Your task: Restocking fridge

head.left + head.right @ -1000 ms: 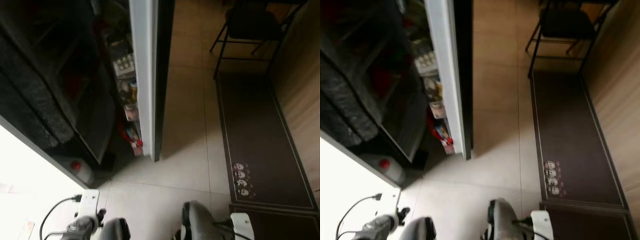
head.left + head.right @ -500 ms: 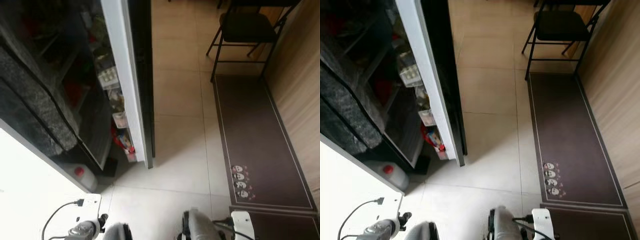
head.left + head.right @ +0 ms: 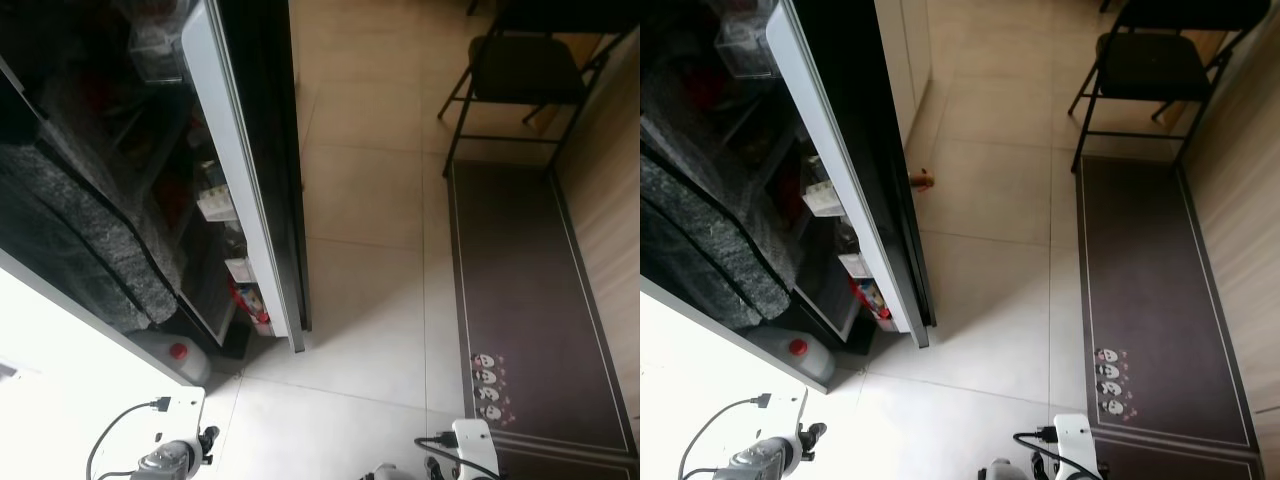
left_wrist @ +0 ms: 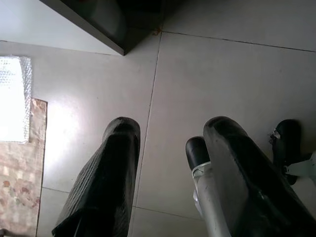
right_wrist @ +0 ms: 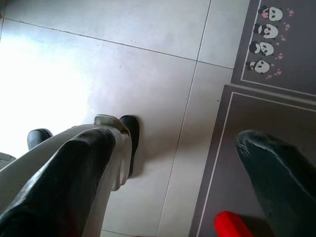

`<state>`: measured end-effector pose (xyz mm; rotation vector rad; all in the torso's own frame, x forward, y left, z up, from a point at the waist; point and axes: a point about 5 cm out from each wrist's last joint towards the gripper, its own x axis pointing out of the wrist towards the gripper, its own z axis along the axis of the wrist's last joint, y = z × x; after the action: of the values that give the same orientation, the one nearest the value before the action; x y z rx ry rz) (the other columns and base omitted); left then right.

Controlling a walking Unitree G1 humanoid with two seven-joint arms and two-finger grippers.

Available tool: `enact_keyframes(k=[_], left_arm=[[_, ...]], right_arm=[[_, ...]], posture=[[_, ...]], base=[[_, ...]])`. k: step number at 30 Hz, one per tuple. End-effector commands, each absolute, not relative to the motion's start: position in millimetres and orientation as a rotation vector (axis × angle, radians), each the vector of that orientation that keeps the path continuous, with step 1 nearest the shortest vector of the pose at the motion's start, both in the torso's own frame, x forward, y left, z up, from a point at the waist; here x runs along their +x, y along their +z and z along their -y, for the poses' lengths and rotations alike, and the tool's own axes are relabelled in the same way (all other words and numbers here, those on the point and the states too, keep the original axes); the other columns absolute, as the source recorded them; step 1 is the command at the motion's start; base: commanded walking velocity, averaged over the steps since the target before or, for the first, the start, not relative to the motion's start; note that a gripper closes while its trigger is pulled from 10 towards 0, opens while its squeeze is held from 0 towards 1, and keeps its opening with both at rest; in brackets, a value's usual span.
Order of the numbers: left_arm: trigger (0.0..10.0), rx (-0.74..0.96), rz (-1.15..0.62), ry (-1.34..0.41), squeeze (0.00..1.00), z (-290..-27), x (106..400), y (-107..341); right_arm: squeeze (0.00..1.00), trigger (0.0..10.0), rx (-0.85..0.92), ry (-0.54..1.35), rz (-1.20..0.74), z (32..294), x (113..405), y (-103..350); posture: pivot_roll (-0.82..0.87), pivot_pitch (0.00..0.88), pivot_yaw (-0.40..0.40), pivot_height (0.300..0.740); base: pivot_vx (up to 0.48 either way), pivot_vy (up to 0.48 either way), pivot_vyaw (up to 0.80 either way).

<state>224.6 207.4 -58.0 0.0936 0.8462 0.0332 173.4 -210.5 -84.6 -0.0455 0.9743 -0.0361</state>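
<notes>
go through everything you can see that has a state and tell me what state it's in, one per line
Fridge door: open, shelves stocked.
Jug: upright on the floor, red cap on.
Chair: upright, seat bare.
Mat: flat on the floor.
Left claw: open, holding nothing.
Right claw: open, holding nothing.

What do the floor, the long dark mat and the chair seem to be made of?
The floor looks like glazed beige tile: thin grout lines and a soft sheen. The long dark mat seems woven fabric or rubber-backed textile: matte brown, pale border lines, printed panda faces. The chair seems to have thin black metal legs and a dark padded seat; its covering cannot be told.
</notes>
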Motion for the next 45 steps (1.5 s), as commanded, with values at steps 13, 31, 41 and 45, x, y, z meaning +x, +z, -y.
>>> enact_keyframes(k=[13,31,41,45], left_arm=[[10.0,0.084,-0.89,0.031,0.0,-207.4,209.9,-66.9],[10.0,0.063,-0.896,0.017,0.0,-205.1,208.7,-68.0],[10.0,0.044,-0.902,-0.011,0.0,-202.0,205.1,-70.3],[10.0,0.04,-0.9,-0.015,0.0,-201.0,205.4,-70.3]], right_arm=[[0.0,10.0,-0.032,-0.044,-1.004,212.6,164.6,-88.2],[0.0,10.0,-0.051,-0.043,-1.012,214.8,165.4,-87.6],[0.0,10.0,-0.058,-0.038,-1.017,215.4,164.9,-87.8],[0.0,10.0,-0.062,-0.038,-1.019,215.8,164.6,-87.9]], posture=[[-0.1,0.163,-0.01,0.74],[-0.11,0.129,-0.018,0.74],[-0.11,0.106,-0.015,0.74],[-0.11,0.097,-0.014,0.74]], base=[[0.0,0.0,0.0],[0.0,0.0,-0.38],[0.0,0.0,-0.75],[0.0,0.0,-0.75]])
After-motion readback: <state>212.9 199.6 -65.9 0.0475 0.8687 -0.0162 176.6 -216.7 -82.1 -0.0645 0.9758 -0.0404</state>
